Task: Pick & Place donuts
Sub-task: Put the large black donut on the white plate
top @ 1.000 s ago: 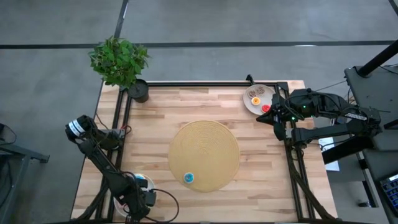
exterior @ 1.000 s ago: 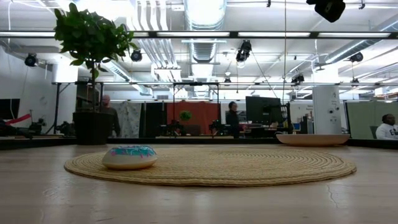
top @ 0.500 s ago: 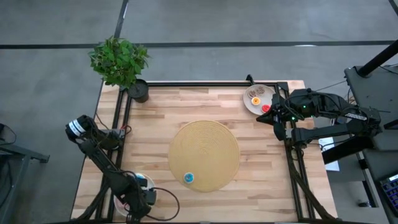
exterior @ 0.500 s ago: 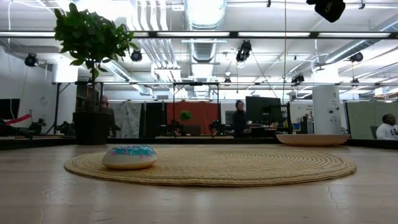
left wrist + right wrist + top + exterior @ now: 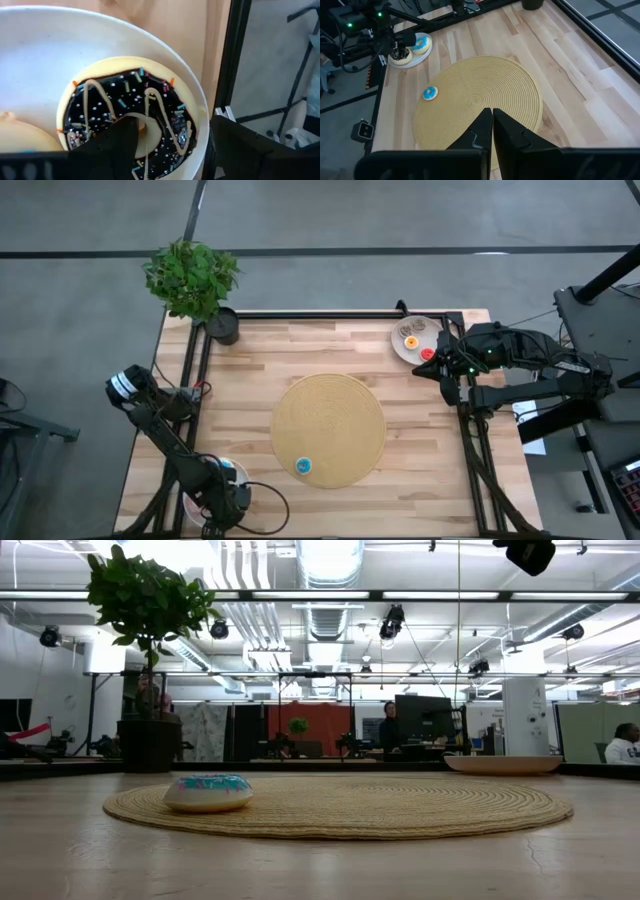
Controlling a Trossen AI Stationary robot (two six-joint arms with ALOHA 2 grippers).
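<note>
We see the left gripper [image 5: 172, 150] over the chocolate donut [image 5: 132, 120] on its white plate [image 5: 45, 55], jaws spread, straddling one side of the ring; the right gripper [image 5: 492, 131] stays clenched.

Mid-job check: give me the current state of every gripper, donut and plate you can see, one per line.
Left gripper: open, fingers straddling the chocolate donut's rim.
Chocolate donut: flat on the near white plate, not lifted.
Blue donut: lying flat on the woven mat, untouched.
Right gripper: shut, empty, above the table's right edge.
Far white plate: holds several small donuts.
</note>
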